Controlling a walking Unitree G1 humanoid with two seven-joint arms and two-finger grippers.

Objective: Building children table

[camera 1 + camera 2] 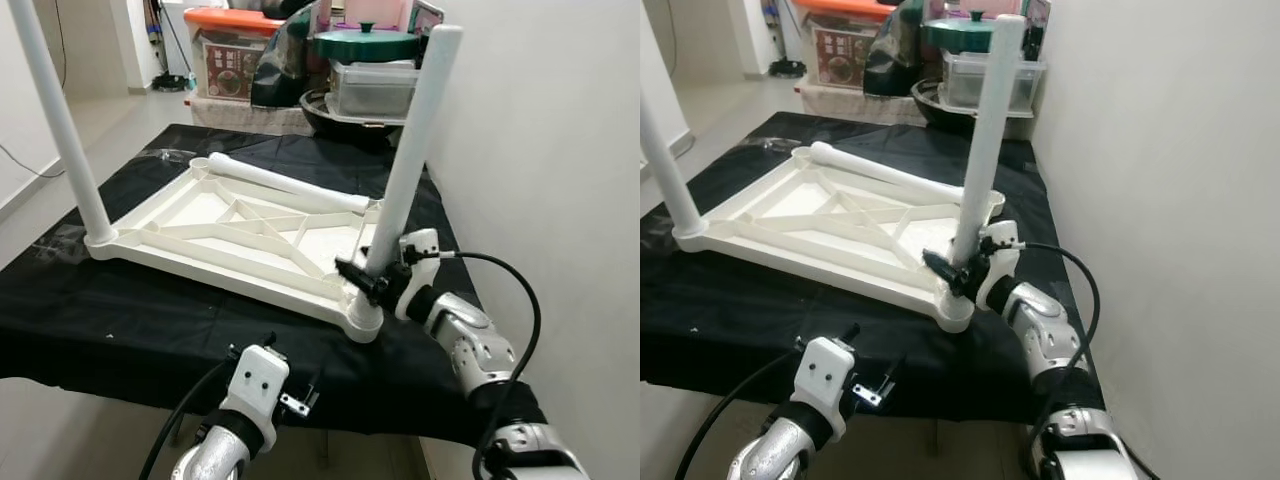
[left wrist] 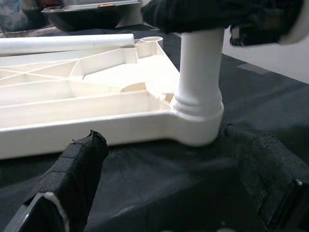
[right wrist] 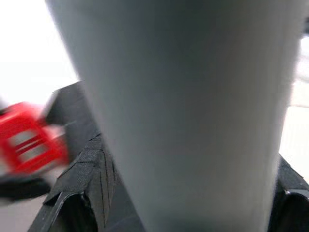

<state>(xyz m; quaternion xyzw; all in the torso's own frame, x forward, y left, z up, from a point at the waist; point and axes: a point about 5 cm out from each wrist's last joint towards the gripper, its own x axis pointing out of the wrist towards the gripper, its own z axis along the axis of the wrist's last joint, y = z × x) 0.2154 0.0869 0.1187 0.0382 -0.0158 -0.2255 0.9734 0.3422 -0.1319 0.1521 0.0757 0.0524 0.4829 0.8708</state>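
The white table top (image 1: 230, 235) lies upside down on the black cloth. One white leg (image 1: 415, 140) stands upright in the near right corner socket (image 2: 198, 121). My right gripper (image 1: 368, 275) is shut on this leg just above the socket; the leg (image 3: 183, 111) looms between its fingers (image 3: 82, 193). A second leg (image 1: 60, 120) stands in the near left corner. A third leg (image 1: 285, 185) lies loose across the far side of the top. My left gripper (image 2: 169, 183) is open, low at the table's front edge, pointing at the socket and holding nothing.
The black-covered table (image 1: 120, 330) ends close to a white wall (image 1: 540, 150) on the right. Plastic storage boxes (image 1: 230, 55), a green lid (image 1: 365, 42) and a black bowl (image 1: 350, 115) crowd the far end. Bare floor (image 1: 40, 200) lies to the left.
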